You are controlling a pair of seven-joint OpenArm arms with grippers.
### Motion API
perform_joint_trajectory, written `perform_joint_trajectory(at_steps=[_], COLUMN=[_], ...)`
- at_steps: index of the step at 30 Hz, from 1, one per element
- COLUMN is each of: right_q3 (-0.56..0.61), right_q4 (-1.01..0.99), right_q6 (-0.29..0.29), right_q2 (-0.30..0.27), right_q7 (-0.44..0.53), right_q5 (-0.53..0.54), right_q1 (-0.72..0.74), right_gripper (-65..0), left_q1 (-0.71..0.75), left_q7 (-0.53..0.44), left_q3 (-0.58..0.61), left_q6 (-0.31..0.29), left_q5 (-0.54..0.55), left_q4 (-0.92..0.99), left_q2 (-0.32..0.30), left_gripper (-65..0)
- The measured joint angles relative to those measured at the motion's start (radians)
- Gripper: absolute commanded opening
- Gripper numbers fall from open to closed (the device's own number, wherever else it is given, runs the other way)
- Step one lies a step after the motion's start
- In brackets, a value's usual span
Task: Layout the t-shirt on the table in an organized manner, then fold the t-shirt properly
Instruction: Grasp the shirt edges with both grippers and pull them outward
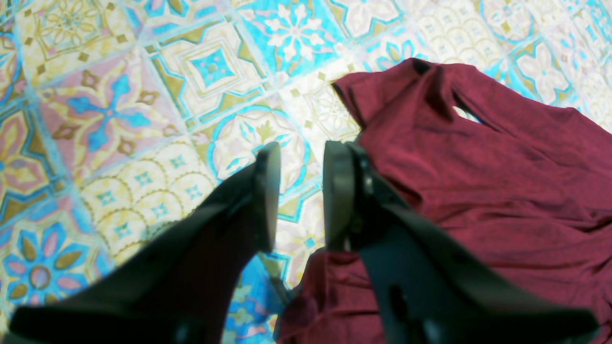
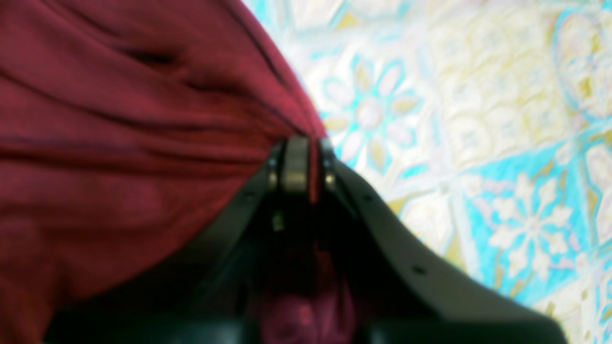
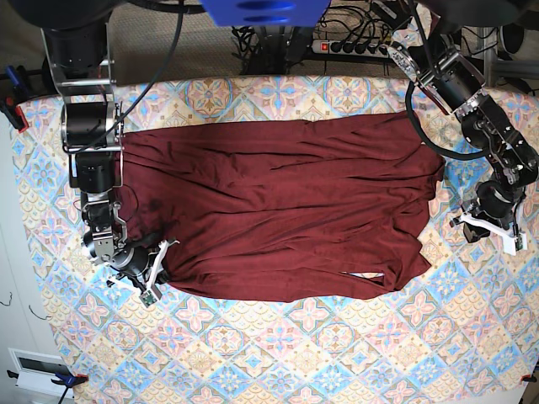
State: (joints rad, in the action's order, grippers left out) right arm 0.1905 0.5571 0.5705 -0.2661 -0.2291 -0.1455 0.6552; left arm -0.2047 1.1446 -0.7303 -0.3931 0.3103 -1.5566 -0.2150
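Note:
The maroon t-shirt (image 3: 278, 210) lies spread wide across the patterned table (image 3: 278, 353), with wrinkles and a folded-over part at its right end. My right gripper (image 3: 154, 265) is at the shirt's front-left corner. In the right wrist view it (image 2: 306, 165) is shut on a pinch of the shirt's (image 2: 119, 143) edge. My left gripper (image 3: 486, 225) hangs just past the shirt's right end. In the left wrist view it (image 1: 301, 191) is open and empty above the table (image 1: 119, 119), with the shirt (image 1: 502, 181) beside its right finger.
A power strip and cables (image 3: 354, 42) lie behind the table's far edge. A clamp (image 3: 10, 108) grips the table's left edge and another (image 3: 63, 380) sits at the front left corner. The tablecloth shows in front of the shirt (image 3: 278, 362).

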Motion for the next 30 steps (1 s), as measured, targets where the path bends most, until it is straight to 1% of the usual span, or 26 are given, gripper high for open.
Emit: perform_joint_trajectory(at_steps=[3, 5, 6, 8, 11, 13, 14, 16, 18, 20, 22, 24, 25, 28, 30], right_q3=[-0.039, -0.06, -0.064, -0.066, -0.065, -0.065, -0.064, -0.061, -0.061, -0.061, -0.064, -0.065, -0.065, -0.065, -0.065], right_q4=[-0.002, 0.0, 0.001, 0.003, 0.005, 0.042, 0.064, 0.121, 0.182, 0.225, 0.257, 0.307, 0.333, 0.414, 0.456], right_q6=[-0.125, -0.188, -0.214, -0.235, -0.231, -0.229, -0.225, -0.229, -0.232, -0.228, -0.229, -0.228, -0.225, -0.224, -0.225], right_q2=[0.008, 0.0, -0.005, -0.012, -0.01, -0.003, -0.003, -0.004, -0.005, -0.004, -0.003, -0.003, -0.003, -0.002, -0.002], right_q7=[-0.006, -0.003, -0.003, -0.004, -0.003, -0.007, -0.011, -0.013, -0.001, -0.007, -0.011, -0.014, -0.014, -0.009, -0.006], right_q5=[0.001, 0.002, 0.004, 0.003, 0.003, 0.003, 0.003, 0.002, -0.012, -0.114, -0.216, -0.302, -0.306, -0.325, -0.324], right_q1=[0.001, 0.011, 0.016, 0.021, 0.019, 0.003, -0.003, -0.028, -0.065, -0.097, -0.134, -0.175, -0.195, -0.25, -0.274], right_gripper=[-63.5, -63.5, -63.4, -63.3, -63.1, -62.3, -61.0, -55.5, -48.1, -42.3, -37.9, -37.1, -37.1, -37.1, -37.1], left_q1=[0.006, 0.023, 0.029, 0.035, 0.042, 0.051, 0.051, 0.054, 0.056, 0.056, 0.055, 0.052, 0.05, 0.027, -0.003], left_q7=[-0.002, -0.003, 0.0, 0.0, -0.003, -0.003, -0.001, 0.0, 0.0, 0.002, 0.001, 0.001, 0.001, 0.004, -0.008], left_q3=[0.002, 0.002, 0.002, 0.0, 0.0, 0.002, 0.002, 0.002, 0.002, 0.002, 0.004, 0.004, 0.005, 0.004, 0.005], left_q6=[0.0, -0.001, 0.002, 0.0, 0.0, -0.001, -0.001, 0.0, 0.0, 0.0, 0.0, 0.0, 0.0, -0.001, 0.0], left_q5=[0.0, 0.004, 0.002, 0.0, 0.0, 0.004, 0.003, 0.003, 0.003, 0.003, 0.001, 0.0, 0.0, -0.018, 0.0], left_q4=[0.0, 0.0, 0.0, 0.0, 0.0, 0.0, 0.0, 0.0, -0.001, -0.001, -0.001, -0.001, -0.001, 0.008, 0.055], left_q2=[0.014, 0.016, 0.016, 0.016, 0.021, 0.026, 0.028, 0.027, 0.024, 0.024, 0.023, 0.023, 0.023, 0.025, 0.021], left_gripper=[-49.7, -49.7, -49.7, -49.7, -49.7, -49.7, -49.5, -47.1, -42.4, -36.9, -29.6, -25.0, -24.1, -24.1, -24.1])
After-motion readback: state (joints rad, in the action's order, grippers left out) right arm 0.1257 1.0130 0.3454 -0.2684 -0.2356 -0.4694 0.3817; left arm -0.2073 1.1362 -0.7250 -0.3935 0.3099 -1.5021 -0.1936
